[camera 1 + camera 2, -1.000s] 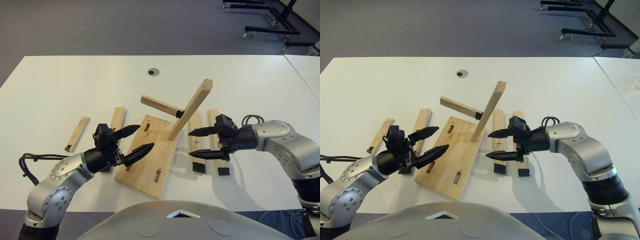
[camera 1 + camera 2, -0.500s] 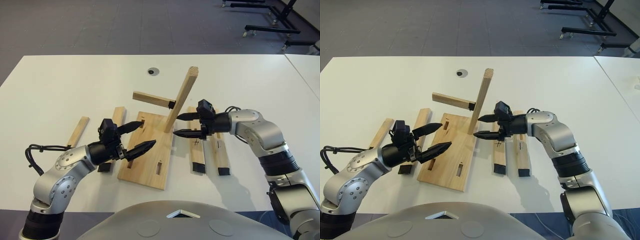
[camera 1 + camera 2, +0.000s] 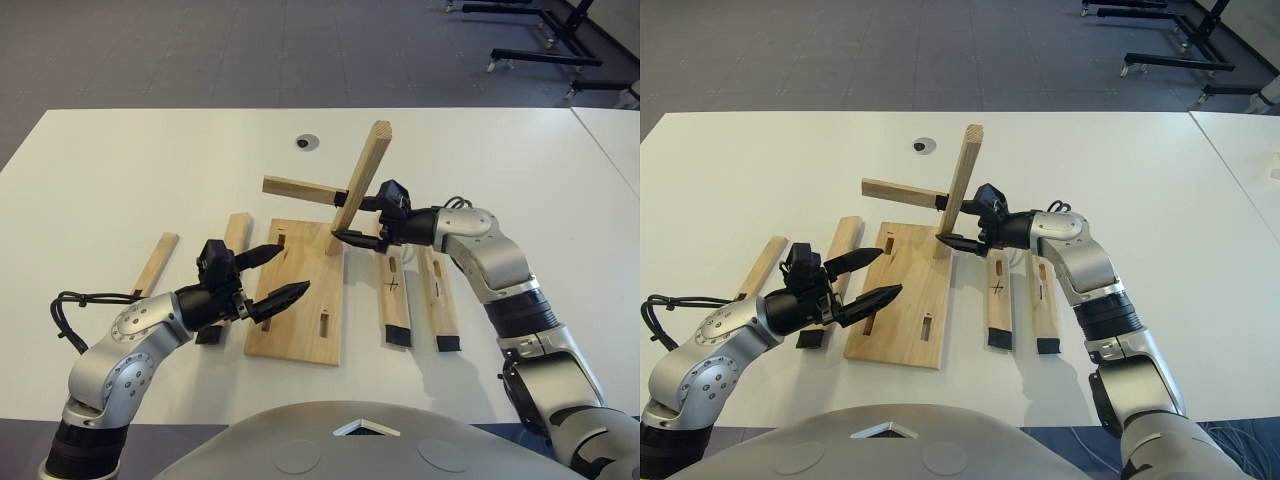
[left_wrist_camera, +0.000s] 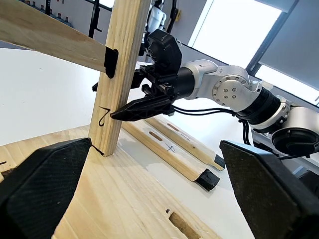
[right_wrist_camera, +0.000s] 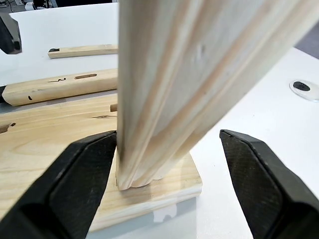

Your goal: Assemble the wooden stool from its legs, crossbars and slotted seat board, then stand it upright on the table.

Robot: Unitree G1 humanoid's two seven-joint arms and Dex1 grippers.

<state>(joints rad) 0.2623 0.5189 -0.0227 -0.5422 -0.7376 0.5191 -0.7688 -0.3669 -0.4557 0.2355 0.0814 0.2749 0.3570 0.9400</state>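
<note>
The slotted seat board (image 3: pixel 300 305) lies flat on the table. A wooden leg (image 3: pixel 362 185) stands tilted at its far right corner, and a crossbar (image 3: pixel 300 190) juts from it toward my left. My right gripper (image 3: pixel 352 222) is open and straddles the leg's lower part. In the right wrist view one finger (image 5: pixel 84 174) lies against the leg (image 5: pixel 164 89) and the other finger (image 5: pixel 259 174) stands off it. My left gripper (image 3: pixel 280 272) hangs open over the board's left edge, holding nothing.
Two loose legs (image 3: pixel 392 295) (image 3: pixel 437 300) lie side by side right of the board. Another leg (image 3: pixel 232 240) and a shorter piece (image 3: pixel 155 265) lie to its left. A round grommet (image 3: pixel 303 143) sits in the table farther back.
My right gripper has moved left to the leg's lower part and now straddles it. The board has turned squarer to me and the leg stands steeper. The left gripper has shifted only slightly.
</note>
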